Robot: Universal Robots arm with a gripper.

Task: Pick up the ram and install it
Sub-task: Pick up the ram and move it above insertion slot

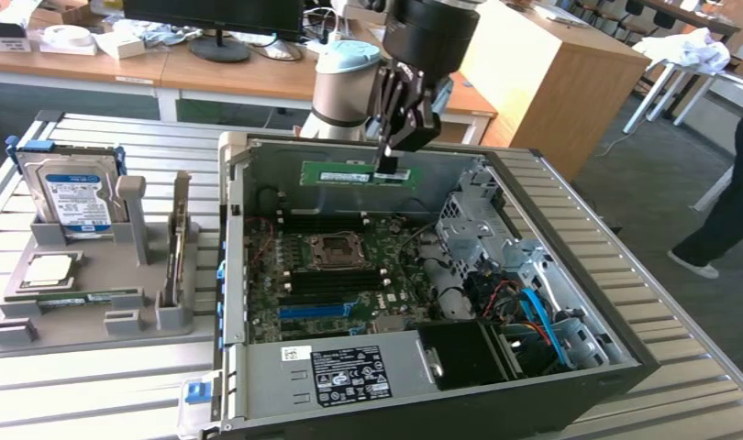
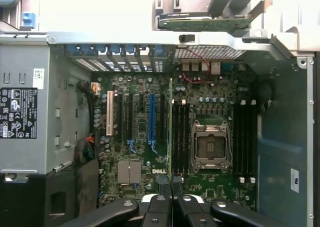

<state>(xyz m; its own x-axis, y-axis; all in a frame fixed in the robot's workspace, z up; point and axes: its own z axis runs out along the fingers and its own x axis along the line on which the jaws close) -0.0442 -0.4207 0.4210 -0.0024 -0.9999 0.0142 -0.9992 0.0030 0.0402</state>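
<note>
My gripper [image 1: 393,170] hangs over the open computer case [image 1: 568,275], shut on the ram [image 1: 353,173]. The ram is a long green stick with a white label, held level by one end above the back of the motherboard [image 1: 328,275]. In the wrist view the ram [image 2: 170,132] appears edge-on as a thin green line running away from my gripper [image 2: 172,199]. It lines up just beside the black memory slots [image 2: 181,137] next to the processor socket [image 2: 210,147].
A grey fixture [image 1: 90,302] on the exterior view's left holds a blue-labelled hard drive [image 1: 78,197], a square silver processor chip [image 1: 48,270] and an upright card [image 1: 176,247]. The power supply [image 1: 347,371] fills the case's near corner. A person [image 1: 733,192] stands at the far right.
</note>
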